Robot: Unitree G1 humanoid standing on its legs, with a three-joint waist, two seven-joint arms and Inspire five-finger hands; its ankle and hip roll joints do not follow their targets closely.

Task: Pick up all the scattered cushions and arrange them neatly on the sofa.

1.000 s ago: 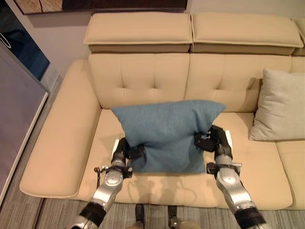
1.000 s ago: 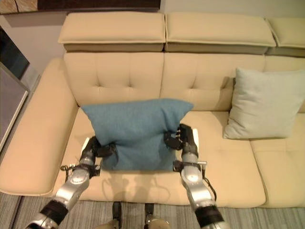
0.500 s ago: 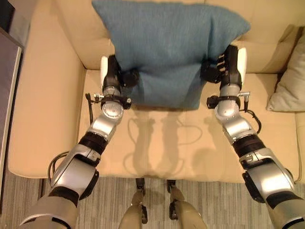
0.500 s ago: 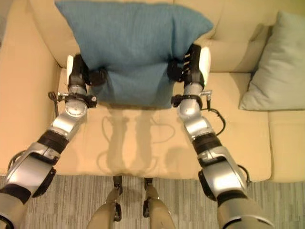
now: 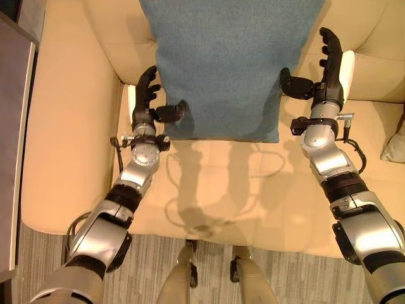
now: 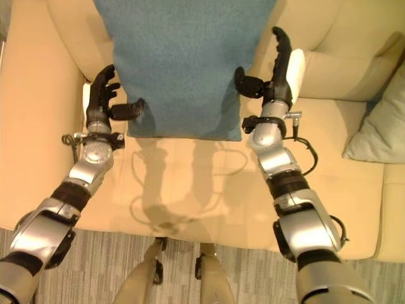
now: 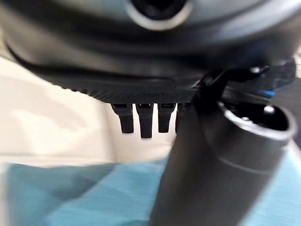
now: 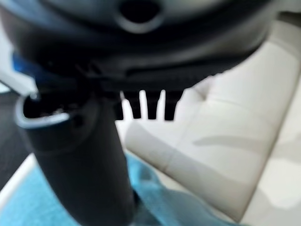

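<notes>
A blue cushion (image 5: 228,63) stands on the seat of the beige sofa (image 5: 215,183), leaning against its backrest. My left hand (image 5: 145,95) is beside the cushion's lower left corner with its fingers straight and its thumb tip against the fabric. My right hand (image 5: 329,63) is off the cushion's right edge, open, fingers pointing up the backrest and thumb reaching toward the cushion. The left wrist view shows straight fingers (image 7: 141,120) above the blue cushion (image 7: 70,197). The right wrist view shows the blue cushion (image 8: 155,207) past the thumb.
A pale grey cushion (image 6: 380,126) leans on the sofa at the right. The sofa's wide left armrest (image 5: 63,126) runs beside my left arm. A dark panel (image 5: 9,158) stands left of the sofa, with grey striped floor (image 5: 44,266) in front.
Both hands were shut on the cushion's lower corners; their fingers have now straightened and released it. The cushion rests against the backrest. The camera has moved in closer.
</notes>
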